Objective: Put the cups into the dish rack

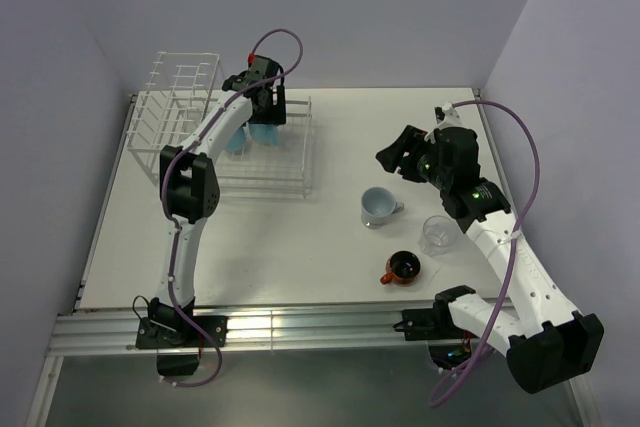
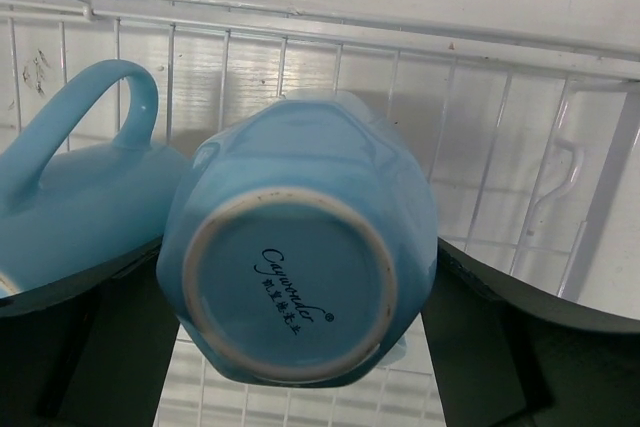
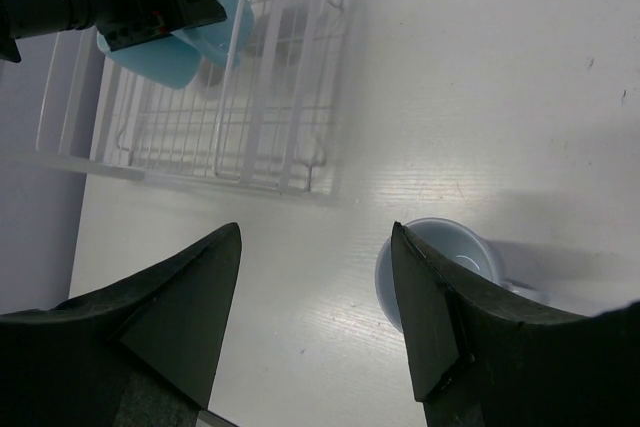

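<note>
The step in hand is the placing of a cup. The left gripper (image 1: 264, 107) hangs over the low tray part of the dish rack (image 1: 290, 172). It has opened around a light blue mug (image 2: 300, 287), and the mug's bottom faces the wrist camera. A second light blue mug (image 2: 70, 182) lies in the rack, touching or almost touching the released one; I cannot tell which.

The right gripper (image 3: 315, 237) is spread wide and holds nothing. It hovers over the pale mug (image 1: 378, 207), which stands on the desk (image 1: 300, 247) near the rack. The glass tumbler (image 1: 437, 234) and the orange-red cup (image 1: 402, 268) wait on the desk closer to the arm bases. So, as I judge it, two cups are at the rack and three are left.

The next move probably calls for drawing the opened left gripper away from the released mug without pushing its neighbour. The right arm would need to come down around the pale mug, minding its handle.
</note>
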